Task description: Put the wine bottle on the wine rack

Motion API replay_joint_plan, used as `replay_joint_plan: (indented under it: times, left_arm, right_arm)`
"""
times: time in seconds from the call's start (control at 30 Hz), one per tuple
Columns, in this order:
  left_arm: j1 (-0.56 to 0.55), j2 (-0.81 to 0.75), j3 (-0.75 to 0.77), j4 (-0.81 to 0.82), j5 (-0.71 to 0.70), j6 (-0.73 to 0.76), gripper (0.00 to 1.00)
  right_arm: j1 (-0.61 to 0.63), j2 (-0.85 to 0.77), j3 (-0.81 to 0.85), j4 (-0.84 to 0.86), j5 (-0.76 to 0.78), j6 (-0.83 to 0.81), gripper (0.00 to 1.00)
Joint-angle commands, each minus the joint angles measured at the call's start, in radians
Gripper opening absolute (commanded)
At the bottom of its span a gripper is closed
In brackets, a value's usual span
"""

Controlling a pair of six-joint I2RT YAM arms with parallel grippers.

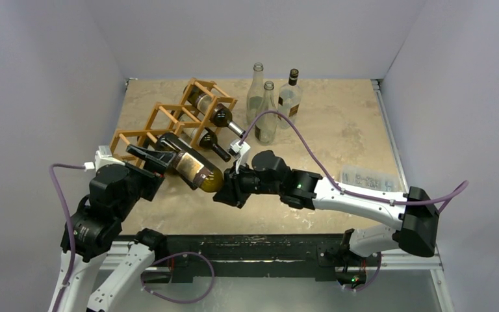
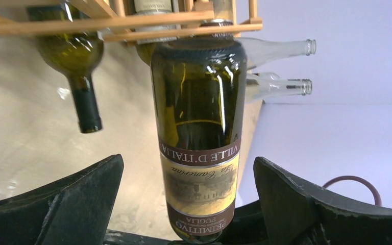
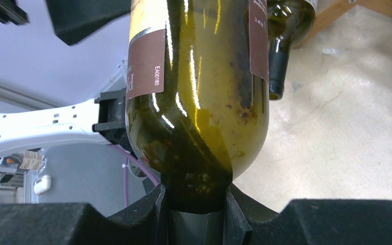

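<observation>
The wine bottle (image 1: 191, 168) is dark green with a brown and cream label. It lies tilted in the air with its base towards the wine rack (image 1: 169, 123), a light wooden lattice. My right gripper (image 1: 230, 188) is shut on the bottle's neck, and the right wrist view shows the neck in my right gripper (image 3: 196, 199) under the bottle's shoulder (image 3: 199, 102). My left gripper (image 1: 153, 158) is open. In the left wrist view my left gripper (image 2: 188, 161) stands wide on both sides of the bottle (image 2: 199, 117) without touching it. The bottle's base is just below the rack's bars (image 2: 132, 23).
Three dark bottles lie in the rack, one partly hidden under the held bottle. Three clear bottles (image 1: 268, 110) stand behind the rack on the right. A clear plastic pack (image 1: 367, 179) lies at the right side of the tabletop (image 1: 338, 130).
</observation>
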State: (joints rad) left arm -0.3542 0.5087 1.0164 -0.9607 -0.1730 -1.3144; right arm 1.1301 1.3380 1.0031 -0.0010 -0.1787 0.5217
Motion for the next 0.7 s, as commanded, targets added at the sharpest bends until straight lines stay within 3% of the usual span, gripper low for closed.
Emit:
replay_joint_plan:
  times: [0.0, 0.33, 0.67]
  left_arm:
    - [0.001, -0.026, 0.095, -0.098, -0.158, 0.149, 1.00]
    - [0.001, -0.099, 0.239, -0.131, -0.393, 0.433, 0.98]
    - [0.001, -0.193, 0.246, -0.117, -0.499, 0.536, 0.98]
  right_arm:
    - [-0.001, -0.071, 0.047, 0.044, 0.033, 0.020, 0.00]
    - [0.001, 0.005, 0.048, 0.086, -0.072, 0.080, 0.00]
    - [0.049, 0.091, 0.063, 0.159, -0.131, 0.139, 0.00]
